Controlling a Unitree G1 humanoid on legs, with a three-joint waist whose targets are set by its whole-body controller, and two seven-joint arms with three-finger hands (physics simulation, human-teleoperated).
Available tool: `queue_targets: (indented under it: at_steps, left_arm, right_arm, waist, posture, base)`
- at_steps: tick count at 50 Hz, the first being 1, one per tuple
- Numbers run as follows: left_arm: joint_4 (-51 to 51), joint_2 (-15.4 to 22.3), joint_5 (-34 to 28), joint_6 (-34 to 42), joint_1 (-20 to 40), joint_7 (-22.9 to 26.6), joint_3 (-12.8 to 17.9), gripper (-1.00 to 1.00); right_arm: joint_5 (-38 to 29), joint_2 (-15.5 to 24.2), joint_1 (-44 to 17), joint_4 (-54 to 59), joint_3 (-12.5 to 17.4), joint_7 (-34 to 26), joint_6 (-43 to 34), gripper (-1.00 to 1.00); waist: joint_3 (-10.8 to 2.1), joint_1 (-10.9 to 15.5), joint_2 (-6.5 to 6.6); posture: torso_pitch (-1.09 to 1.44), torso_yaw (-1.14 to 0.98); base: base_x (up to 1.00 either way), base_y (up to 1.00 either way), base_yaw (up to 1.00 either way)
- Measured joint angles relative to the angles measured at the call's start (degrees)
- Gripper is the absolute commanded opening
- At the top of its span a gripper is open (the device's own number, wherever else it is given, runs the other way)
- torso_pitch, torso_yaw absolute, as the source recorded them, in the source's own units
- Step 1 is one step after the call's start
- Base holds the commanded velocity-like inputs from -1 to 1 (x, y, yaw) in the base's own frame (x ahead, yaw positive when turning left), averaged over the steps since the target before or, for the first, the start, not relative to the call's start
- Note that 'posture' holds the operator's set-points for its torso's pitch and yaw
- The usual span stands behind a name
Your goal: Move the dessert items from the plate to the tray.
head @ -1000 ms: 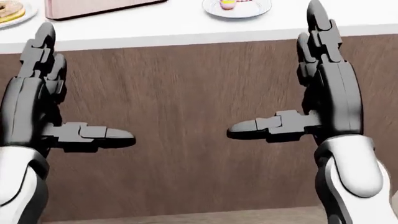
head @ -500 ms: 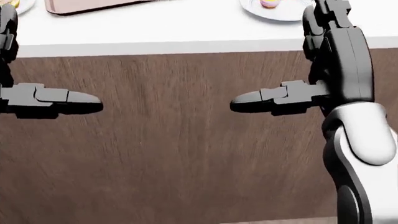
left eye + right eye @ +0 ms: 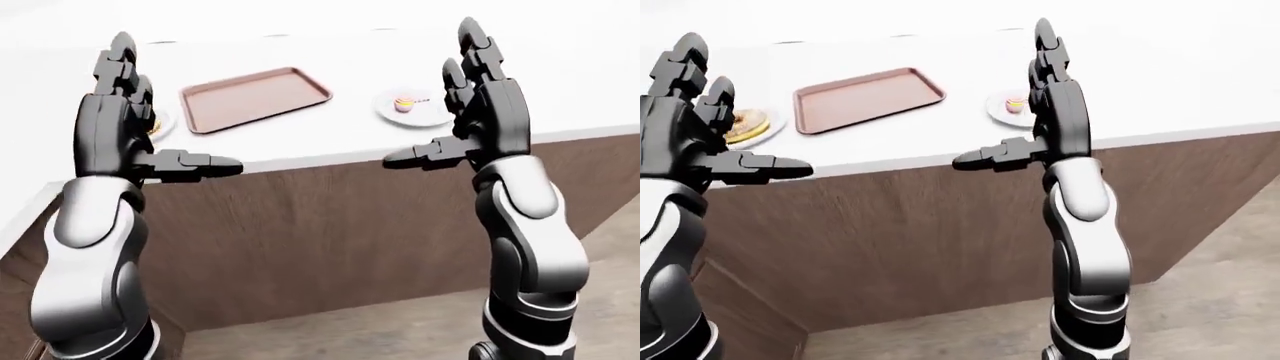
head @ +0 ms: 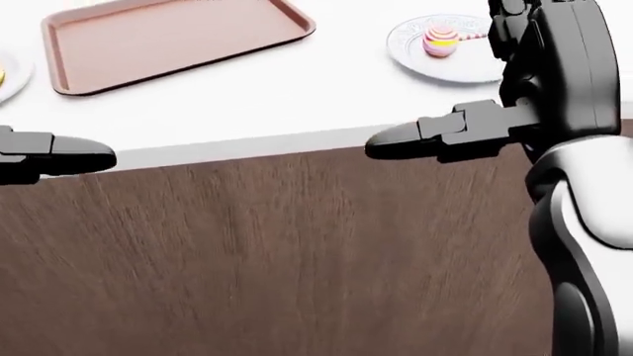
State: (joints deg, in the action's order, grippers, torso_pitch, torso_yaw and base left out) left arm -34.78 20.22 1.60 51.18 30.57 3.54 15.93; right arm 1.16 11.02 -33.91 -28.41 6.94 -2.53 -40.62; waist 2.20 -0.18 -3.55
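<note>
Tilting upward, the head camera now takes in far more of the worktop (image 4: 297, 104) than a second ago — the whole picture has shifted, so this reads as the robot's view moving, not the things.

- Tray (image 4: 173, 41): earlier only its near edge showed at the top of the head view; now nearly all of it is in sight, bare, lying up and to the left of the right hand (image 4: 539, 81).
- Plate (image 4: 450, 48) with a small pink-and-yellow dessert (image 4: 441, 40) on it: just left of the right hand's upright fingers and above its thumb, partly hidden by them. Not touched.
- A second plate with a doughnut (image 3: 745, 124) sits just beyond the left hand (image 3: 125, 112), seen best in the right-eye view.

Hands: both released — fingers straight up, thumbs pointing inward, nothing held. The left hand, in full view a couple of seconds ago, shows only its thumb at the left edge of the head view now; the right hand sits higher and further right in that view.

Meaning for the task: nothing moved yet, tray empty. Judged from this, the robot is settling at the worktop edge, with plate and tray both in sight; the reach for the dessert has not begun.
</note>
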Motion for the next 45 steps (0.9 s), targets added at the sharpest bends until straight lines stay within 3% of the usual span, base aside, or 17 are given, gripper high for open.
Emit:
queue_targets:
  at_steps: [6, 9, 11, 13, 21, 29, 32, 34, 35, 38, 43, 45]
  left_arm:
    - [-2.39, 0.39, 0.66, -0.50, 1.18, -0.93, 0.01, 1.00]
    - [-2.42, 0.27, 0.78, -0.82, 1.09, -1.28, -0.25, 1.00]
    - [-1.95, 0.13, 0.69, -0.35, 0.07, -1.45, 0.15, 1.00]
    - [-1.47, 0.33, 0.56, 1.17, -0.30, -1.66, 0.78, 1.00]
    - [-3.25, 0.13, 0.93, 0.76, -0.47, -1.71, 0.51, 1.00]
    - [-5.29, 0.71, 0.59, 1.26, 0.02, -1.92, 1.39, 1.00]
    - [-5.40, 0.53, 0.63, 1.02, -0.11, -1.82, 1.10, 1.00]
    - [-4.59, -0.27, 0.87, 1.45, -1.11, -1.56, 0.21, 1.00]
    - [-3.88, -0.43, 1.03, 1.71, -1.44, -1.37, -0.22, 1.00]
    - [-3.24, -0.52, 1.40, 2.06, -1.43, -0.94, -0.62, 1.00]
    - [-5.01, -0.13, 0.67, 1.22, -0.99, -1.33, 0.53, 1.00]
    - [-5.48, -0.13, 0.47, 0.50, -0.94, -1.37, 0.52, 1.00]
  right_arm:
    - [-0.16, 0.29, -0.95, -1.20, 0.53, -0.20, -0.11, 1.00]
    - [-0.18, 0.09, -0.72, -0.78, 0.56, -0.08, 0.50, 1.00]
    - [0.01, -0.61, 0.06, -0.45, -0.35, -0.17, 0.47, 1.00]
    - [0.53, -0.69, 0.04, 0.20, -1.33, -0.62, -0.38, 1.00]
    - [1.19, -0.40, -0.18, -1.58, -0.19, 0.18, 0.08, 1.00]
    - [1.64, -0.53, 0.30, -2.76, -0.16, 0.24, 0.10, 1.00]
    - [1.54, -0.38, 0.94, -2.52, 0.01, 0.70, -0.09, 1.00]
    - [1.28, -0.41, 2.04, -1.70, 0.29, 0.98, -0.41, 1.00]
    - [1.10, -0.49, 2.49, -0.99, 0.32, 1.09, -0.69, 1.00]
    - [0.78, -0.31, 2.59, -0.35, 0.54, 1.20, -1.54, 1.00]
    - [0.97, -0.32, 1.87, -3.30, 0.30, 0.76, 0.39, 1.00]
    - [1.03, -0.42, 2.18, -3.45, 0.53, 0.86, 1.10, 1.00]
  waist:
    - [-0.09, -0.88, 4.60]
    - [-0.72, -0.80, 8.02]
    - [0.75, 0.22, 7.53]
    - [1.51, 0.70, 8.18]
    - [0.72, 0.20, 5.71]
    - [-0.32, 0.46, 4.56]
    - [0.12, -0.10, 2.84]
    - [0.80, -0.31, 4.04]
    - [1.25, -0.45, 3.99]
    - [2.65, -0.46, 1.65]
    - [2.28, -0.26, 2.08]
    - [1.87, -0.83, 3.14]
  posture:
    - [0.00, 0.00]
    - [0.00, 0.00]
    - [0.00, 0.00]
    - [0.00, 0.00]
    - [0.00, 0.00]
    - [0.00, 0.00]
    - [0.00, 0.00]
    - [0.00, 0.00]
    - [0.00, 0.00]
    - [0.00, 0.00]
    - [0.00, 0.00]
    - [0.00, 0.00]
  base:
    - [0.32, 0.44, 0.00]
    - [0.32, 0.44, 0.00]
    - [0.33, 0.44, 0.00]
    - [0.32, 0.40, 0.00]
    - [0.19, 0.02, 0.00]
    - [0.19, 0.00, 0.00]
    - [0.00, 0.00, 0.00]
    - [0.00, 0.00, 0.00]
    - [0.00, 0.00, 0.00]
    - [0.00, 0.00, 0.00]
    - [0.00, 0.00, 0.00]
    - [0.00, 0.00, 0.00]
